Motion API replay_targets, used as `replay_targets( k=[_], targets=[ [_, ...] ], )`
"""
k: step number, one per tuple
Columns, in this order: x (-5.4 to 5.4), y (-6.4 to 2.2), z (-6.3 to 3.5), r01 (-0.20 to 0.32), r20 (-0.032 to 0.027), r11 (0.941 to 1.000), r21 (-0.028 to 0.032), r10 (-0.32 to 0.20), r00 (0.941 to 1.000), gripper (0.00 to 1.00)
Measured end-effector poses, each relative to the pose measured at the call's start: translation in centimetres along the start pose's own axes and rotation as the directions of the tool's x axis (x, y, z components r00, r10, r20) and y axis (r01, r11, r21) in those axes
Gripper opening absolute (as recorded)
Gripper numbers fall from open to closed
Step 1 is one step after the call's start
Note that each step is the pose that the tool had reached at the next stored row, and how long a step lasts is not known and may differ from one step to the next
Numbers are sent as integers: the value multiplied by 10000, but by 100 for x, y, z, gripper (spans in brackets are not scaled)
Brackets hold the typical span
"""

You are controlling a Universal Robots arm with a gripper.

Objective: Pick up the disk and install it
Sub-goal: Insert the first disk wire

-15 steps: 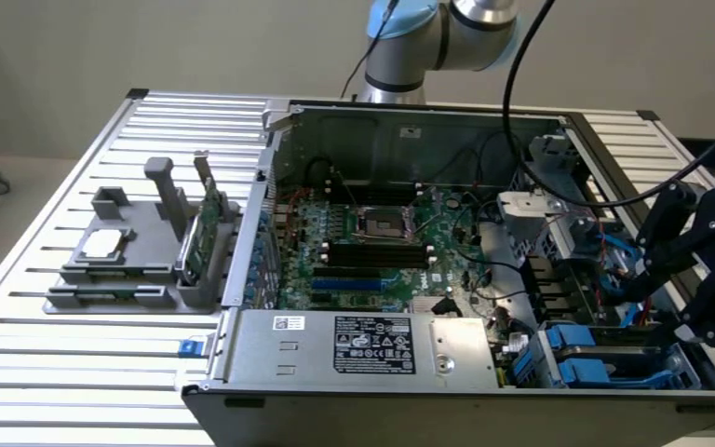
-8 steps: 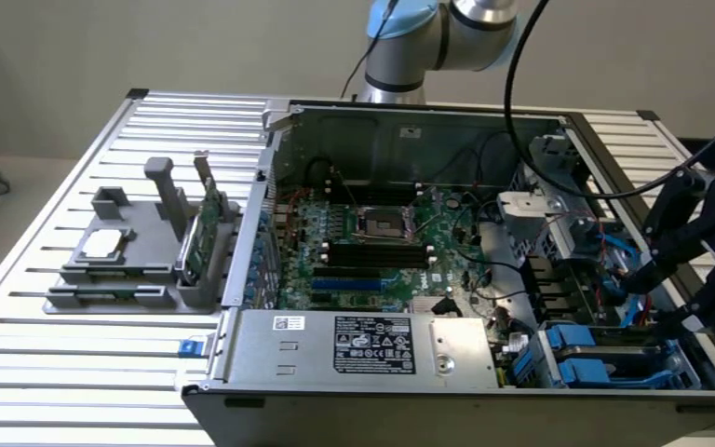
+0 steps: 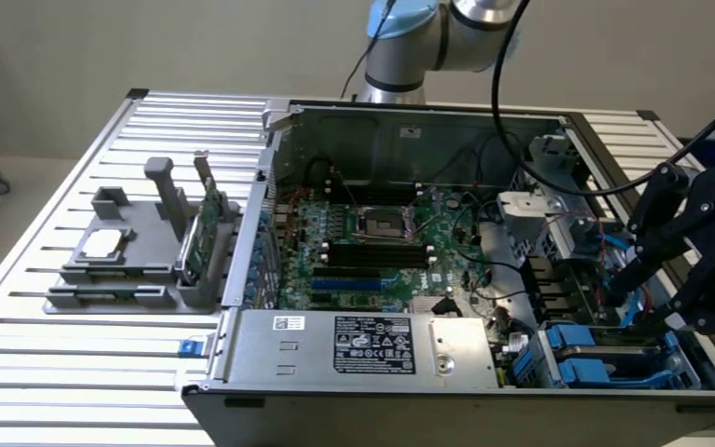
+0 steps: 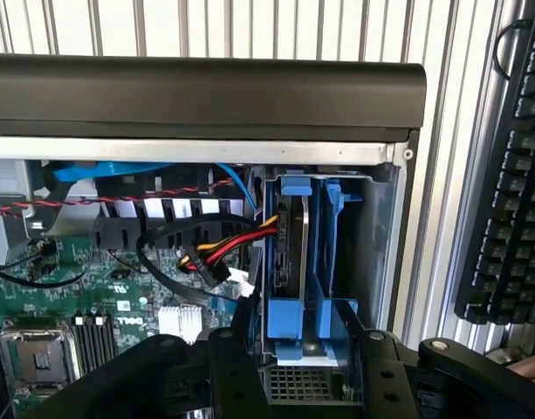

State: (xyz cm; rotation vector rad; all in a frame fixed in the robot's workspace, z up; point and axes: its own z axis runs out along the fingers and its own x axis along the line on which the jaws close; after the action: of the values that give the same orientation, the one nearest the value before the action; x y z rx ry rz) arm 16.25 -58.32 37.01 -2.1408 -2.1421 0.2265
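Our gripper's [image 3: 655, 298] fingers [image 3: 643, 265] stand spread and hold nothing, hovering over the drive bay at the exterior view's right. Left to right we see the parts stand [image 3: 134, 251], the motherboard [image 3: 370, 242], then the disk [image 4: 289, 236] upright in its blue carrier [image 4: 315, 262]; we judge installation nearly done.

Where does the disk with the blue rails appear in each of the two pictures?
Exterior view: the disk sits in the drive bay at the case's front corner on the exterior view's right, below the gripper.
Wrist view: the disk stands edge-on between blue rails, beyond the fingers.
Shared landmark: the motherboard.
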Motion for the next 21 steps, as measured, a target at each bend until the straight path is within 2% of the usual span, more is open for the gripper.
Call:
replay_targets(
  k=[9,13,21],
  targets=[
    [1,-160,29,-49,-9,9999,-90,48,10000,48],
    [13,-183,32,-51,-9,9998,-172,51,10000,48],
    [82,-207,39,-56,-17,9993,-378,56,10000,48]
  ],
)
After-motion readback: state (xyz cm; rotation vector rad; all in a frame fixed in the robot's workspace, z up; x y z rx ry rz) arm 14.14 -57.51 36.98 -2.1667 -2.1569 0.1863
